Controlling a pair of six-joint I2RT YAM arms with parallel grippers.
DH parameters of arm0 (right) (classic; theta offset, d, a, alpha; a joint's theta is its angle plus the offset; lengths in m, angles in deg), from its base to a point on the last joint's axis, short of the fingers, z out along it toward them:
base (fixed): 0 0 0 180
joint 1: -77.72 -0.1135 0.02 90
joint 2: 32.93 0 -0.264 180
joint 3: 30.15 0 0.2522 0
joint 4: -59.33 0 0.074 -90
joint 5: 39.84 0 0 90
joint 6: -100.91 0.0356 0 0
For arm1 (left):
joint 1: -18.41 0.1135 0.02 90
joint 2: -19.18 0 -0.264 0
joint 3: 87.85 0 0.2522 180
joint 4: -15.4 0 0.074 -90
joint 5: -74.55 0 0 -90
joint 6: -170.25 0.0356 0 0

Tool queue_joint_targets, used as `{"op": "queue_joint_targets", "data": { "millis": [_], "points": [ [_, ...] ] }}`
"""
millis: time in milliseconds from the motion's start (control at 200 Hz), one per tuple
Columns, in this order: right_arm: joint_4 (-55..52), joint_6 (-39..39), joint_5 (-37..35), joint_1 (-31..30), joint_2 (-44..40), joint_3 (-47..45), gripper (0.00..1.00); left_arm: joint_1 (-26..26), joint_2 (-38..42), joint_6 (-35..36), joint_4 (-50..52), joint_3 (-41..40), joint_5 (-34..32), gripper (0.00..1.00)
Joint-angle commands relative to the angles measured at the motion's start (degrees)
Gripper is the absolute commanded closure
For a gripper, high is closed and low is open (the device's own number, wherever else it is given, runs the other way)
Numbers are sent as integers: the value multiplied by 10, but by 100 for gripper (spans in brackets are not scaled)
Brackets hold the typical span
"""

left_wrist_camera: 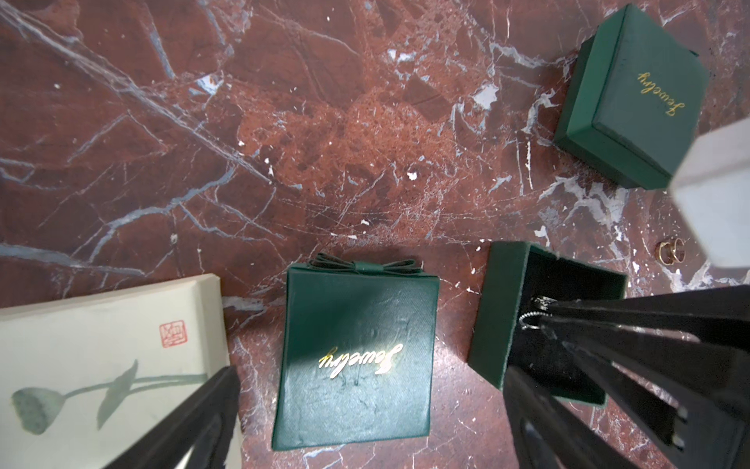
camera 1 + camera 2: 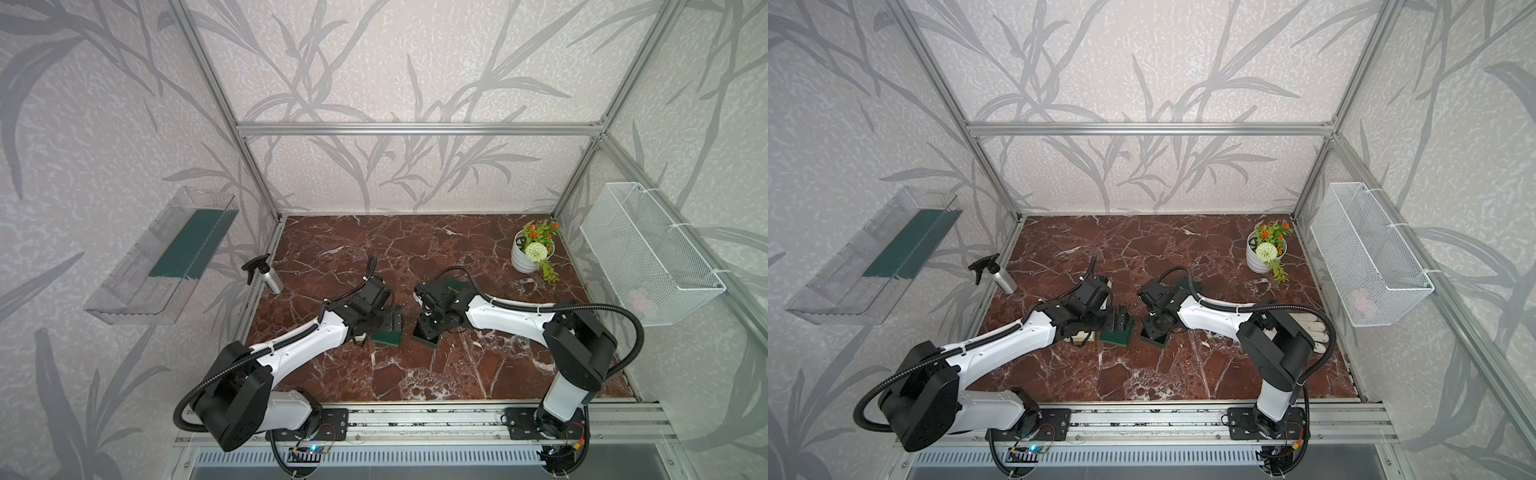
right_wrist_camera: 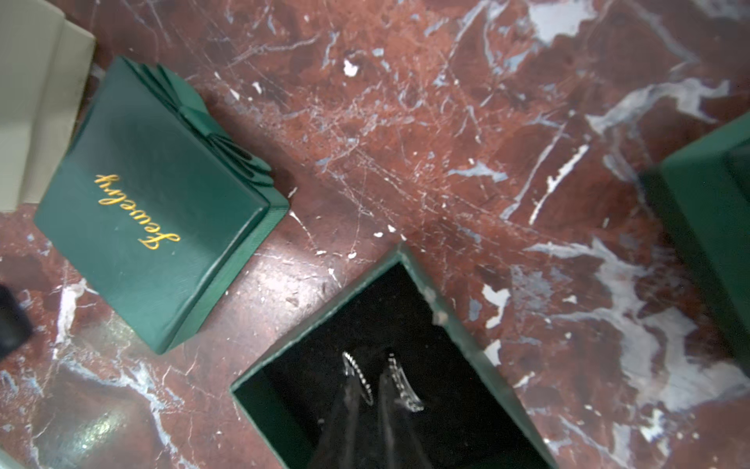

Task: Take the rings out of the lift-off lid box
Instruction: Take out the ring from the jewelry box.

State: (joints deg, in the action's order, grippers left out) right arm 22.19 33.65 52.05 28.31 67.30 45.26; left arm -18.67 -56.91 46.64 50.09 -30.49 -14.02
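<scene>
A red marble table [image 2: 415, 374] fills the floor of a cell with leaf-patterned walls. In both top views the two arms meet at mid-table. The left claw [image 2: 390, 322] hangs over a closed green bow box [image 2: 388, 337], and the right claw [image 2: 428, 330] is dipped into the open lift-off lid box [image 2: 424, 341] beside it. The rings are too small to make out from here.

In the left wrist view the left claw [image 1: 367, 377] is spread wide, with the bow box [image 1: 353, 357] lying untouched between its fingers. Next to it, the right claw [image 1: 546, 313] reaches into the open box [image 1: 497, 308], and a silvery ring [image 1: 527, 323] shows right at its tips. Two loose rings [image 1: 671, 251] lie on the table just past that box, and the lid [image 1: 633, 93] sits well apart.

In the right wrist view two rings rest on the box's black lining. A beaded ring [image 3: 359, 375] is at the claw's tips, and a second ring [image 3: 406, 387] lies just outside one finger. The right claw [image 3: 371, 392] is drawn nearly together, but I cannot tell whether it pinches the beaded ring.

The step in hand looks like the pick. It would go best with the tips closing on the band itself rather than digging into the lining. The claw should then rise straight up past the box wall before moving sideways, since so thin a hoop could easily slip.
</scene>
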Motion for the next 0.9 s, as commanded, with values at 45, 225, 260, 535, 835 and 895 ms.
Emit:
{"op": "queue_joint_targets", "data": {
  "millis": [45, 225, 260, 535, 835, 895],
  "points": [
    [5, 18, -11, -2, -2, 1, 90, -2, 0, -8, -2, -6, 2, 2],
    [15, 33, 2, 3, -15, -4, 96, -2, 0, -9, -6, -7, 6, 2],
    [17, 36, 7, 5, -19, -7, 96, -2, 0, -9, -8, -7, 7, 2],
    [19, 57, -13, 7, -63, -21, 99, -2, -14, -8, -17, -2, 18, 2],
    [15, 86, -55, 14, -101, -47, 100, -2, -18, -8, -26, 4, 30, 2],
    [4, 106, -63, 32, -117, -58, 100, -2, -16, -7, -27, 4, 31, 2]
  ]
}}
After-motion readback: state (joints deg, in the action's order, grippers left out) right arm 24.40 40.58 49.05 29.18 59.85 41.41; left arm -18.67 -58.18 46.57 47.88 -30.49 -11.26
